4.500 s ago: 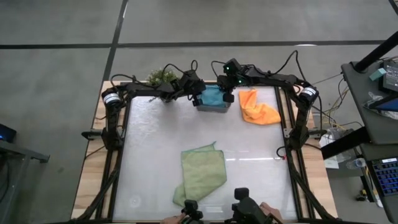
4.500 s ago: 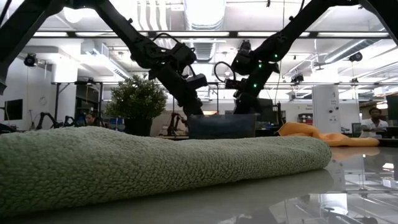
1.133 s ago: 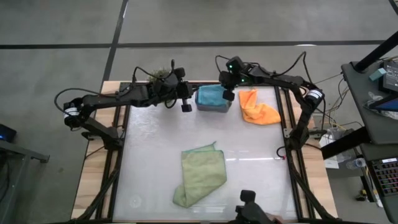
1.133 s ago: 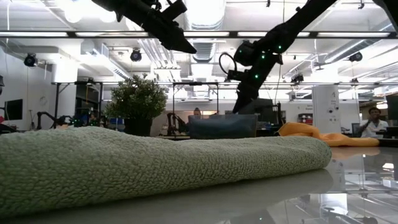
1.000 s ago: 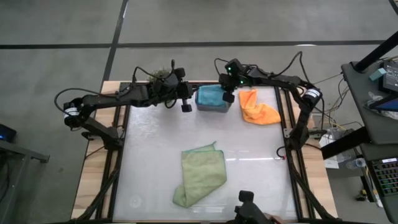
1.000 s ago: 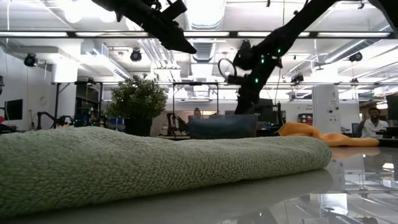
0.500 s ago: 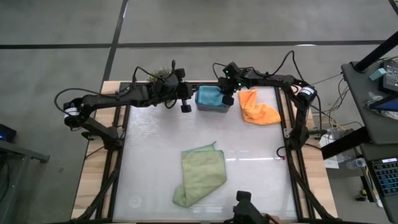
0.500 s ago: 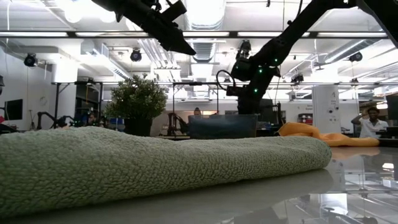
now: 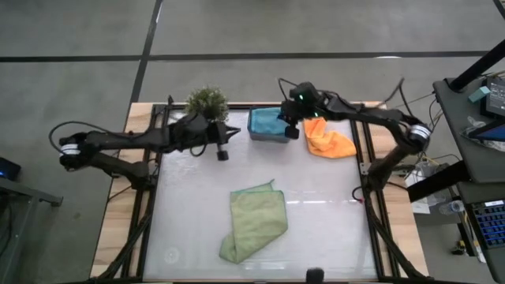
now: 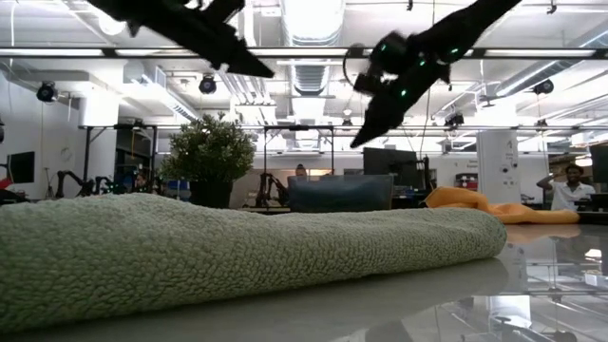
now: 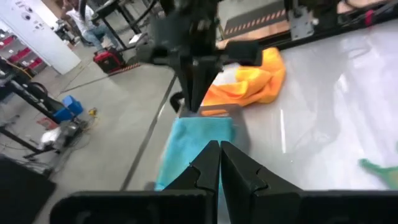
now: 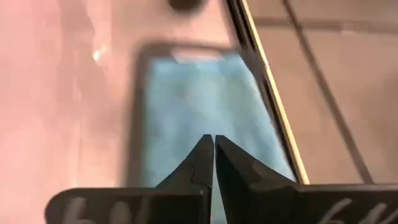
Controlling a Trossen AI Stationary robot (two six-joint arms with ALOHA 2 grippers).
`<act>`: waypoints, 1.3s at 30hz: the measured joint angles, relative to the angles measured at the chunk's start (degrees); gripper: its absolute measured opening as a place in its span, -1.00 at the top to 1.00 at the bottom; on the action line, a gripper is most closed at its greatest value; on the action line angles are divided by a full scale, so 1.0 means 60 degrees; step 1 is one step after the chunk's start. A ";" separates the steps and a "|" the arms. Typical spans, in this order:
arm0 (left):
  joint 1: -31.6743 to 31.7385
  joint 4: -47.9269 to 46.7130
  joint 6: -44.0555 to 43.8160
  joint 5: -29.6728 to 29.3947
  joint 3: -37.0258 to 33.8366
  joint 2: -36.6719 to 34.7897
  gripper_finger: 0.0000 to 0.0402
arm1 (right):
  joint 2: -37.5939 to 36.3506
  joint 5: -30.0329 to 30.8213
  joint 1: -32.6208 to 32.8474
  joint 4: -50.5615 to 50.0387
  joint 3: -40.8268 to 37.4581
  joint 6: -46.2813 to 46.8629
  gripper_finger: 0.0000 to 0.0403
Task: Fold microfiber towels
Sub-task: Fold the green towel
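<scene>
The white table (image 9: 189, 205) carries a light green towel (image 9: 255, 219) lying loosely doubled near its front edge, its long axis running front to back and leaning a little toward the left at the near end, well apart from both arms. At the back edge a small grey bin (image 9: 267, 136) holds a teal-blue towel (image 9: 266, 121), and just beside it to the right an orange towel (image 9: 325, 137) lies crumpled against the frame rail. The left gripper (image 9: 222, 154) hangs over the back-left part of the table, beside the potted plant (image 9: 207, 101), its fingers pressed together and carrying nothing. The right gripper (image 9: 290, 131) hovers at the bin's right end, between bin and orange towel, likewise closed and empty. Whichever cloth comes next, the orange one lies nearest the right gripper, while the green one lies toward the front from both, somewhat closer to the left. The high view alone gives this layout; the low view shows the green towel (image 10: 218, 249) as a thick rolled mass filling the foreground, with both grippers raised well above the bin (image 10: 339, 193). The left wrist view adds the teal towel (image 11: 186, 149) folded flat, and the right wrist view looks straight down on it (image 12: 199, 99)
</scene>
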 joint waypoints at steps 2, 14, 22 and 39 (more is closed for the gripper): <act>-0.0168 0.0369 -0.0408 0.0010 -0.0633 -0.0440 1.00 | -0.0615 0.0000 0.0440 0.0892 -0.0824 0.0257 0.95; -0.0641 0.0328 -0.2085 0.0041 -0.2399 -0.2912 1.00 | -0.3660 0.0014 0.2444 0.3103 -0.3242 0.1840 0.95; -0.0679 0.0328 -0.2657 0.0265 -0.2577 -0.2929 1.00 | -0.3899 -0.0026 0.3909 0.2851 -0.3266 0.3696 0.92; -0.1313 0.1954 -0.3337 0.1307 -0.2573 -0.0036 1.00 | -0.1523 0.0016 0.6095 -0.0448 -0.3280 0.6845 0.42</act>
